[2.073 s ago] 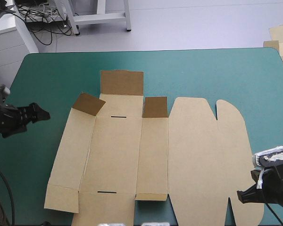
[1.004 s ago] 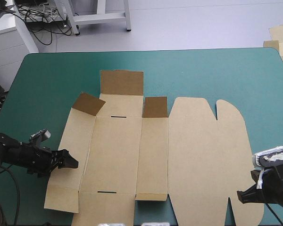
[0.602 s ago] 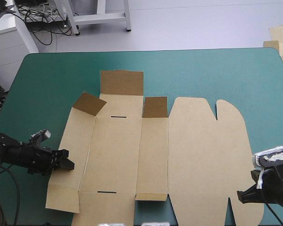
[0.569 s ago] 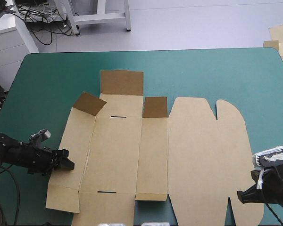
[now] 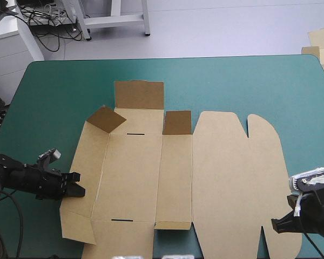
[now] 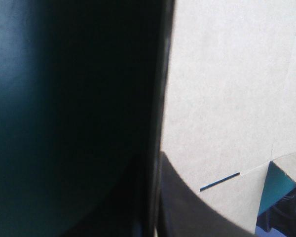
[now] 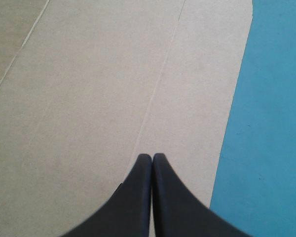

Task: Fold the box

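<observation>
While the box (image 5: 151, 178) is lying as a flat brown sheet across the middle of the desk (image 5: 232, 75), three far flaps (image 5: 139, 95) are tilting up along its far side.

High view: left end effector (image 5: 75, 186) is reaching in low from the desk's left side, its tip touching the sheet's left edge. Right end effector (image 5: 275, 224) is sitting at the sheet's near right corner.

Left wrist view: black fingers (image 6: 187, 212) are closing almost together on the board's edge, pinching the box (image 6: 227, 89). A thin slot (image 6: 219, 181) is showing in the board just beside them.

Right wrist view: right end effector (image 7: 152, 158) is pressing fully together in one pointed arch and holding nothing. Its tip is pointing along a crease in the box (image 7: 89, 98), with the teal-green cover (image 7: 271, 123) showing beside the board.
</observation>
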`<move>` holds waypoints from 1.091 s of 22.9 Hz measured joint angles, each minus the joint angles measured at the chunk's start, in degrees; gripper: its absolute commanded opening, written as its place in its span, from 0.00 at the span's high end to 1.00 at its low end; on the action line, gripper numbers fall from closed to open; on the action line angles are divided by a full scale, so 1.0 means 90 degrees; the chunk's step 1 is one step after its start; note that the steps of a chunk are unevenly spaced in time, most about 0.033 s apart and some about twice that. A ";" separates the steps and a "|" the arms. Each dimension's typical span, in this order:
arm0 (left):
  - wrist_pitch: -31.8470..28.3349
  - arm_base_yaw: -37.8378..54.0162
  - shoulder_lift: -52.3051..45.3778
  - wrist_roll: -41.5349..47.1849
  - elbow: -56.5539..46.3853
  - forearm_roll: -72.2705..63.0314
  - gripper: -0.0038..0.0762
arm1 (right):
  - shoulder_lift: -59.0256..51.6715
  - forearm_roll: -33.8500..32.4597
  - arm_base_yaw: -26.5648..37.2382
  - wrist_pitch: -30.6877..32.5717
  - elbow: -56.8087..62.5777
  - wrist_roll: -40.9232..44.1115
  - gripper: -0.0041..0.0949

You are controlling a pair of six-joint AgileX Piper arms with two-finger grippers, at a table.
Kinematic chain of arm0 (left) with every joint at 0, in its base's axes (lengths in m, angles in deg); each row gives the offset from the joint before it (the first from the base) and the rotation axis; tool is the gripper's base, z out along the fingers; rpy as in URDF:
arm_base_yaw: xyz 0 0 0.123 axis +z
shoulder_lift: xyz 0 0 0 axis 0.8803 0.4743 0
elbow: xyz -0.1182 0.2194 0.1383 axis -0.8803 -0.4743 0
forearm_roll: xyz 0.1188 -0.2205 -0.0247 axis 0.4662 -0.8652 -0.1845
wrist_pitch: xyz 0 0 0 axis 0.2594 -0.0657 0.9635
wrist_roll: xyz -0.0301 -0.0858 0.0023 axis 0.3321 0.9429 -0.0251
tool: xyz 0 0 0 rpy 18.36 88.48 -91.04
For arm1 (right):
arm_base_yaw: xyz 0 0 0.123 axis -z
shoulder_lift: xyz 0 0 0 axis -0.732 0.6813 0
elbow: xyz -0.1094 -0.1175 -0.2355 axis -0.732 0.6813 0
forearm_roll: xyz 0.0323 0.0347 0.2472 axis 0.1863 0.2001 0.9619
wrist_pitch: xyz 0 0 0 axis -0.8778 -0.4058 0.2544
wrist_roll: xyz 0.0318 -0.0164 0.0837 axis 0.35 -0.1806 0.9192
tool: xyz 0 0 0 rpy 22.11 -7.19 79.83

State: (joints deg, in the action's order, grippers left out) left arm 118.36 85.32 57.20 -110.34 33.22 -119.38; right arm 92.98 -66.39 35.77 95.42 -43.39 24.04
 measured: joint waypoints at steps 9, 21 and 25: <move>0.0001 -0.0041 0.0000 -0.0049 0.0566 0.0461 0.96 | 0.0000 0.0067 0.0000 -0.0029 0.0000 -0.0027 0.98; -0.0977 -0.2286 0.0011 -0.0327 0.3262 0.1962 0.96 | 0.0000 0.0152 0.0000 -0.0381 -0.0209 -0.0020 0.98; -0.1805 -0.3507 0.0013 -0.0439 0.3606 0.2740 0.96 | 0.0000 0.0208 0.0000 -0.0381 -0.0582 0.0081 0.98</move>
State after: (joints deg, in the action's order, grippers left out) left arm 102.11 53.75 57.32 -114.29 65.67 -94.72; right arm 92.98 -64.51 35.77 91.99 -48.62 24.76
